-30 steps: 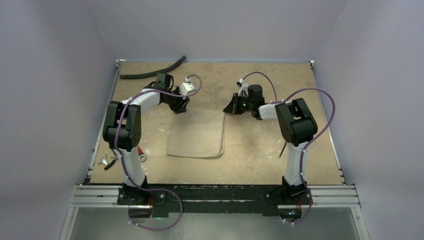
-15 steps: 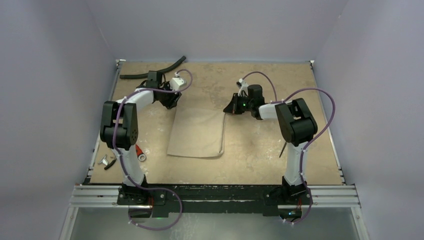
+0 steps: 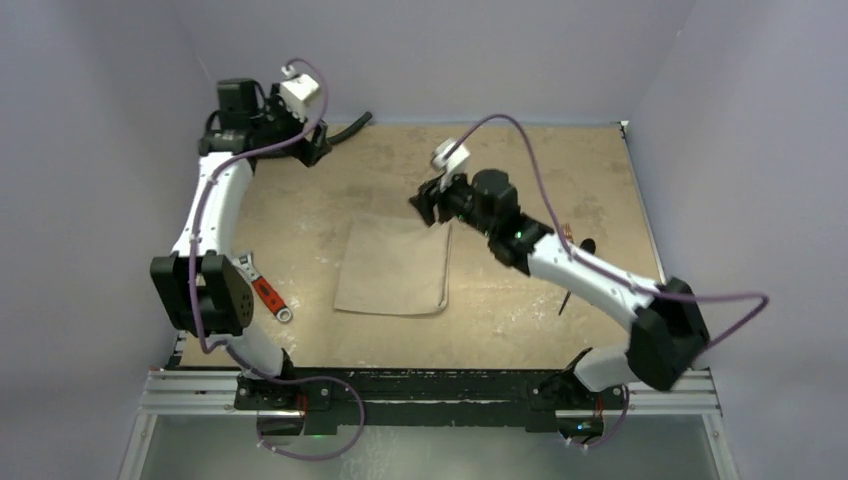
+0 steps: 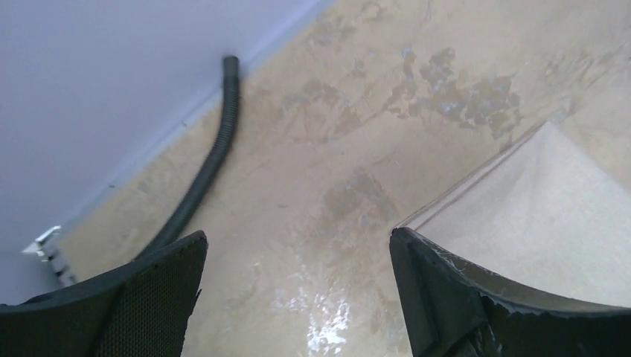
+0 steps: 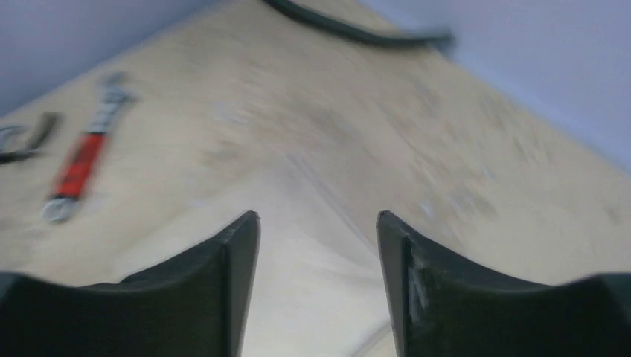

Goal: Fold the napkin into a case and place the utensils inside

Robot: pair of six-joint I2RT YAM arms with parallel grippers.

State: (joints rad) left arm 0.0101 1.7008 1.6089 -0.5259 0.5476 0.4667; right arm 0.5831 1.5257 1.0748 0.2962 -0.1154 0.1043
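- The red-handled wrench lies to the near left of the napkin, close to its near-left corner but apart from it, with the silver head pointing away from the bases.
- The napkin is spread flat on the table, roughly midway between the two arms. It is a tan sheet, not far from the tabletop's colour, narrower at the far edge than at the near one.
- Right of the napkin and well apart from it lie the utensils. The copper-coloured fork and the dark round bowl of the spoon show just beyond the right forearm. A slim dark stem shows on the arm's near side, and I cannot tell which piece it belongs to.
- The right gripper is raised well above the napkin's far-right part. Its wrist view is blurred, but the two fingers stand partly apart with pale cloth below the gap. Nothing looks pinched there, and there is no contact with the cloth.
- That same view shows the wrench to the left of the cloth and the hose beyond it.
- The left gripper is raised well beyond the napkin's far-left corner, near the back wall. Its claw is spread wide and holds nothing, with only bare tabletop under it.
- One pale corner of the napkin shows to the right in the left wrist view.
- The black hose lies beyond the napkin, curving along the foot of the back wall.
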